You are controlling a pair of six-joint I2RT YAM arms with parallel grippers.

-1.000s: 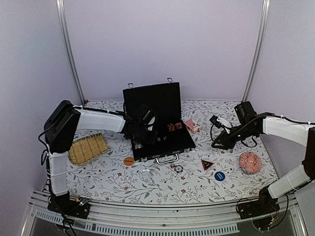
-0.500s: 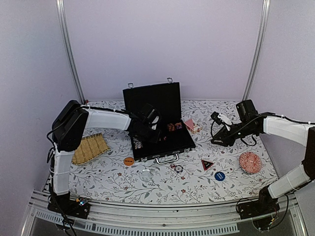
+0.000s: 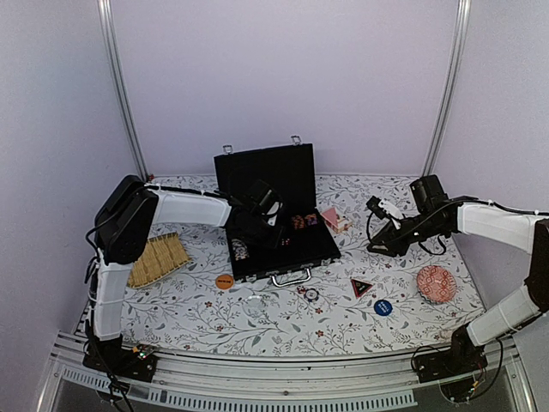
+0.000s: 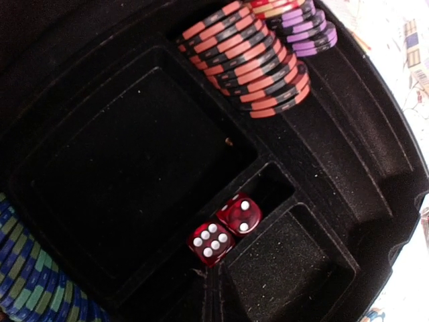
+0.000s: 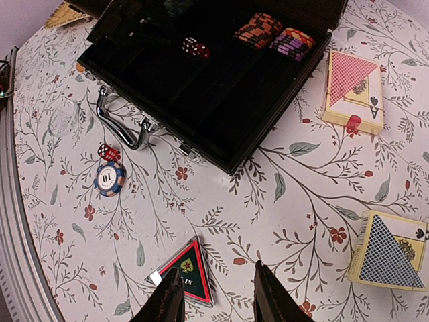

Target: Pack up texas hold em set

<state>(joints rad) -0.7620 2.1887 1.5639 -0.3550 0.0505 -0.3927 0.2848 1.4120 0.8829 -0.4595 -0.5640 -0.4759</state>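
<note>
Poker case lies open in the middle of the floral table, with its lid upright and its silver handle toward the arms. The left pincer reaches down into the case's tray, clenched fully. Its own camera shows the closed fingertips at the bottom, but whether it touches anything cannot be told. Under that camera two red dice sit side by side in a narrow slot. Orange chips and purple chips are stacked in the grooves beyond, and blue-and-green chips are at the opposite corner. The right pincer hangs over the cloth to the right of the case, apart from it. Its fingers are partway apart and gripping nothing, with cloth showing between them. Its left finger stands just beside a black triangular marker with a red edge and a green emblem; the lettering is too small to read. Near the handle lies a loose chip whose centre reads "01" from this angle, with a lone red die just beside it. A red-backed deck carrying a small red piece lies beside the case's right end. A blue-backed deck lies nearer the pincer.
</note>
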